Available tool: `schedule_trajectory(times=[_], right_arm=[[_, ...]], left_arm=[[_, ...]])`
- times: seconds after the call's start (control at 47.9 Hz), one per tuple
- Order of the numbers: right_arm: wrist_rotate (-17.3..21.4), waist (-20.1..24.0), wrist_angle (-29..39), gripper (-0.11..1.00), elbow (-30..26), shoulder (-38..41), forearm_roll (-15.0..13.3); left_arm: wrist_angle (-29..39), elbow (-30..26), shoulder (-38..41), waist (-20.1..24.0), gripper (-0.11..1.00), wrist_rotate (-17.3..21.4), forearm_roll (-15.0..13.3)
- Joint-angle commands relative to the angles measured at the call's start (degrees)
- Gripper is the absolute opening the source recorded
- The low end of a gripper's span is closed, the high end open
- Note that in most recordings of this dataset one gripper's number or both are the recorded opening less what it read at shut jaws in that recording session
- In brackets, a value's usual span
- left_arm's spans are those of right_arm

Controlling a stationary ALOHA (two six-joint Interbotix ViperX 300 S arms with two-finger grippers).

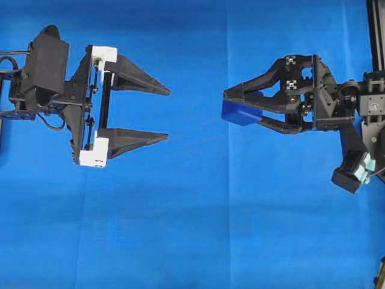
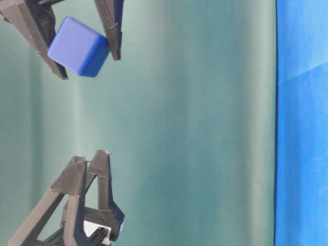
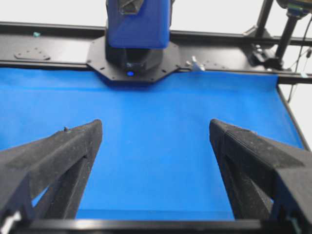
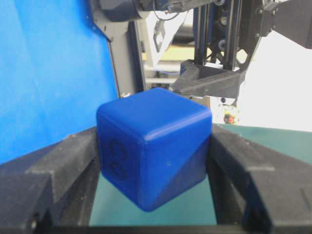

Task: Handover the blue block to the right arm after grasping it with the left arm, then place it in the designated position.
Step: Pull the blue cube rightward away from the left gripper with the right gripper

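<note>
The blue block (image 1: 239, 113) is pinched between the fingers of my right gripper (image 1: 231, 107), right of the middle and above the blue cloth (image 1: 192, 229). Seen from table level, the block (image 2: 79, 47) hangs tilted in the right gripper (image 2: 90, 66). In the right wrist view the block (image 4: 153, 146) fills the gap between both fingers (image 4: 73, 161), one corner pointing down. My left gripper (image 1: 168, 114) faces it from the left, wide open and empty, a short gap away. The left wrist view shows the left gripper (image 3: 155, 124) with only cloth between its fingers and the block (image 3: 138, 29) ahead.
A black frame rail (image 3: 234, 68) runs along the cloth's far edge in the left wrist view. The right arm's mount and a vertical post (image 1: 376, 36) stand at the right edge. A teal backdrop (image 2: 195, 123) lies behind both grippers at table level.
</note>
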Motion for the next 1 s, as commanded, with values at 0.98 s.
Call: schedule_trajectory(times=[0.98], right_arm=[[54.76, 0.88, 1.32, 0.46, -1.76, -0.53, 14.77]], left_arm=[[-0.18, -1.14, -0.44, -1.23, 0.93, 0.09, 0.00]])
